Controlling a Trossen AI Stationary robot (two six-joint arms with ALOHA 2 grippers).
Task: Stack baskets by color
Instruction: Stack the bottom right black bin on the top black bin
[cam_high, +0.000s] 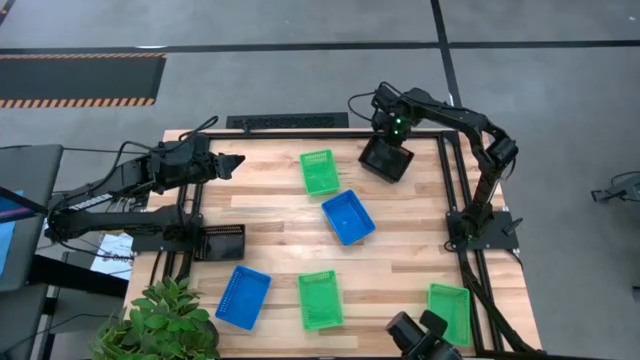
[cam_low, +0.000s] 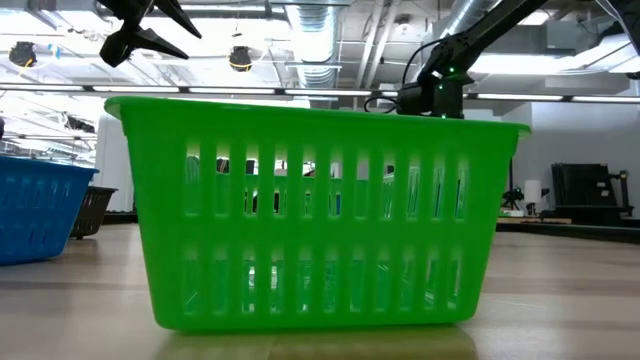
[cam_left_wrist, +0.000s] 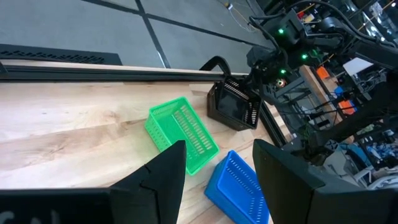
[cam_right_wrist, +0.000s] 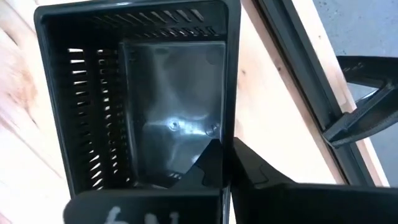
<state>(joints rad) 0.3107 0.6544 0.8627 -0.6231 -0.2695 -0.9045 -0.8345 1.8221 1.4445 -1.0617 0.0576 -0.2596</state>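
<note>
big green basket right up close in the low view, but from above, right gripper pinched on the black basket wall at the table's far right corner, left gripper open, holding nothing.

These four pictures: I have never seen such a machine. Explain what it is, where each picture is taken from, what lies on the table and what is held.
It is a robot with two dark arms at a wooden table.

One picture looks straight down. One sits at table height, right behind a green basket. Two come from cameras on the wrists.

Lying loose are three green baskets, two blue baskets and, at the left edge, one black basket.

The right gripper has its fingers pinched on the rim of another black basket at the far right corner. The left gripper is open, holds nothing and hangs over the far left side.
</note>
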